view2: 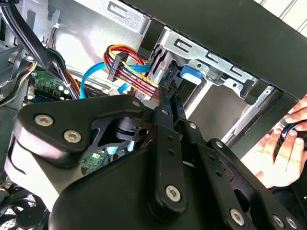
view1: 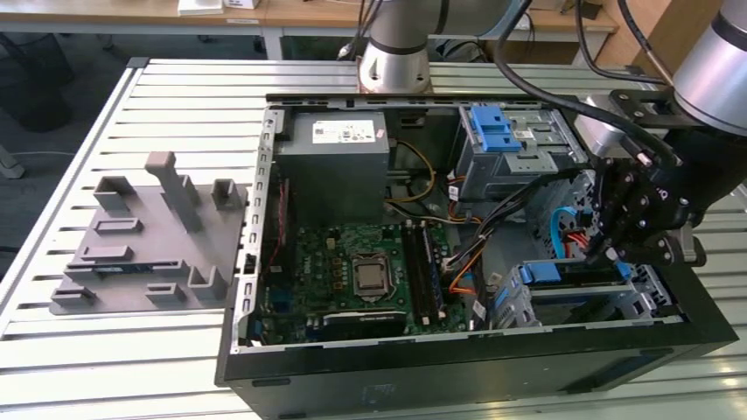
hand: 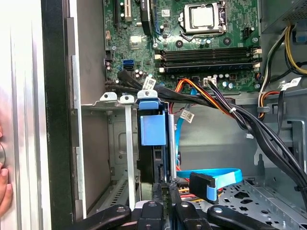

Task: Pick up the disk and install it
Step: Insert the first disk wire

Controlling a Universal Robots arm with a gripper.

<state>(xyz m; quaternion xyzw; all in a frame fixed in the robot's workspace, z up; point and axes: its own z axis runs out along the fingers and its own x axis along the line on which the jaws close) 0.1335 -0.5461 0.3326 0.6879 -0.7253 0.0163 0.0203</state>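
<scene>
In the exterior view the gripper [view1: 615, 254] hangs over the drive cage [view1: 583, 293] in the case's near corner, where the disk [view1: 568, 274] sits between its blue rails.

In the second wrist view the fingers [view2: 168, 103] look pressed nearly together.

In the first wrist view, I judge that squareness to the cage walls matters most.

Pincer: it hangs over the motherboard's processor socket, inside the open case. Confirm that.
Not right. The pincer is inside the open case, but it hangs over the lower drive cage at the exterior view's right end of the case. The processor socket lies well to that view's left of it. The exterior view shows this.
</scene>
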